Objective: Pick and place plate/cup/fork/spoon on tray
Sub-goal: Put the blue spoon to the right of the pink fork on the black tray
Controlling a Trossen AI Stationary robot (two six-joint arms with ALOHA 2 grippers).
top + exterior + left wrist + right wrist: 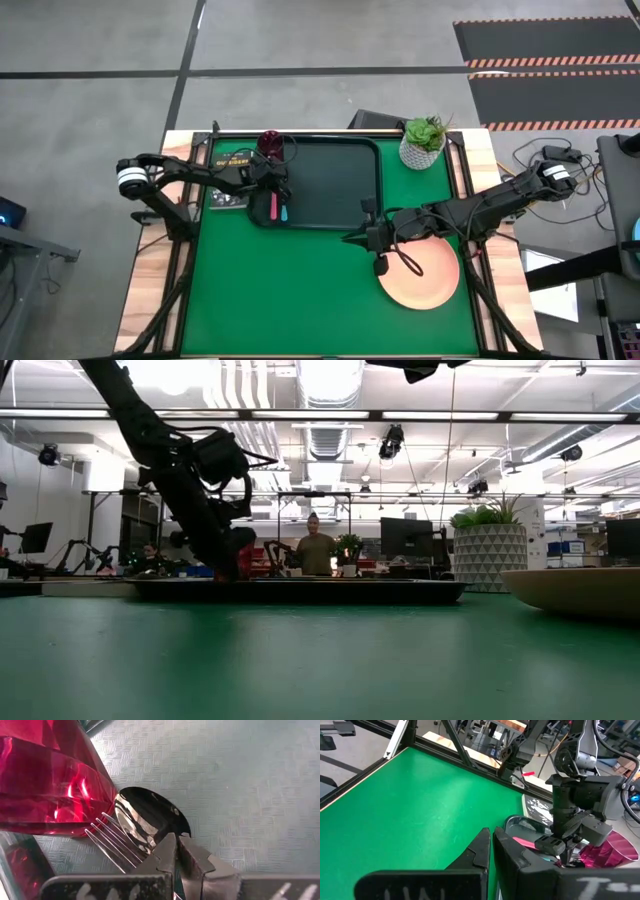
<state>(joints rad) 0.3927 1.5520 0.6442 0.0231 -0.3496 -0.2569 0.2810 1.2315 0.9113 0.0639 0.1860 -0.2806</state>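
The dark tray (330,190) lies at the table's far middle. The dark red cup (270,143) stands in its far left corner. The fork (273,207), pink-handled, and the spoon (283,212), blue-handled, lie side by side on the tray's left part. Fork tines (112,840) and spoon bowl (150,817) lie beside the cup (45,775). My left gripper (176,842) is shut, slanting down over them. The peach plate (420,272) rests on the green table at the near right. My right gripper (350,238) hangs shut above the table, by the tray's near edge. My left gripper's shut fingertips (167,847) stand at the spoon's neck, just behind its bowl, slanting down from the table's left. The fingers hide the spot, so I cannot tell whether they touch the spoon. The spoon and the fork lie flat on the tray.
A white pot with a green plant (423,140) stands at the far right, beside the tray. A black book (232,158) lies left of the tray under my left arm. Bare green table stretches across the near half. A person (316,550) stands in the room beyond.
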